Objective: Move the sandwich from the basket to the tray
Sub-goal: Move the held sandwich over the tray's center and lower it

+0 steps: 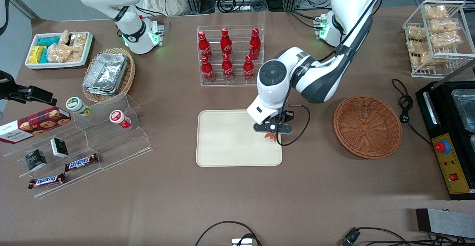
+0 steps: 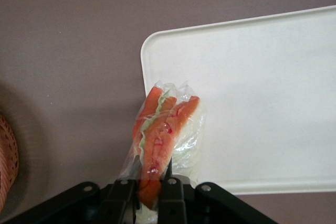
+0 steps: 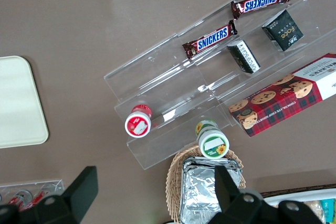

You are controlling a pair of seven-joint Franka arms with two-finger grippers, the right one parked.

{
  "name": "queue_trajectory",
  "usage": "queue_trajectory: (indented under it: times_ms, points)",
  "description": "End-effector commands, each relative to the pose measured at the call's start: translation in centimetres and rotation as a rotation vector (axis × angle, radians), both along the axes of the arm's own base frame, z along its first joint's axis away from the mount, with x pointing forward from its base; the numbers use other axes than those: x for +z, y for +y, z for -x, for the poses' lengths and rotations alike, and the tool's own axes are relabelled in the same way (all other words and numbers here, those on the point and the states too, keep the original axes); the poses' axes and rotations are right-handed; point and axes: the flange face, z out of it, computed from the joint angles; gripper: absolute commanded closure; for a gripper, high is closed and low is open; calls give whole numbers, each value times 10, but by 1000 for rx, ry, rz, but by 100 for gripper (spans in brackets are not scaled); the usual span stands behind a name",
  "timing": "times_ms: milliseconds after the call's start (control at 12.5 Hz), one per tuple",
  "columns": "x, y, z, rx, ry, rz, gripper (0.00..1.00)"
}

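My left arm's gripper (image 1: pixel 273 128) is clamped on the wrapped triangular white-bread sandwich (image 2: pixel 160 140), pinched at its narrow end so the orange, red and green filling edge hangs clear. The sandwich is just coming in over the right edge of the flat cream rectangular tray (image 1: pixel 226 142) at frame centre, still being carried further in. The round reddish-brown wicker basket (image 1: pixel 367 126), centre-right, is empty. The arm is reaching out over the table, wrist pointing down.

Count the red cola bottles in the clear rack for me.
6: three on the rack's upper tier and three on its lower tier, nearer the front camera. The gripper holds the sandwich over the tray.
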Motion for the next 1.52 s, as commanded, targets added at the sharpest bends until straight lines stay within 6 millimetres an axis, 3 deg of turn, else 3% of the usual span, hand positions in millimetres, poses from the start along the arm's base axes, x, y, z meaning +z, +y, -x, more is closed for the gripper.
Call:
queue_trajectory:
  times_ms: [0, 559, 1436]
  points:
    - [-10, -20, -16, 12, -14, 11, 100]
    - [-44, -42, -16, 47, -22, 9, 100]
    - [-102, -50, -10, 45, -29, -32, 97]
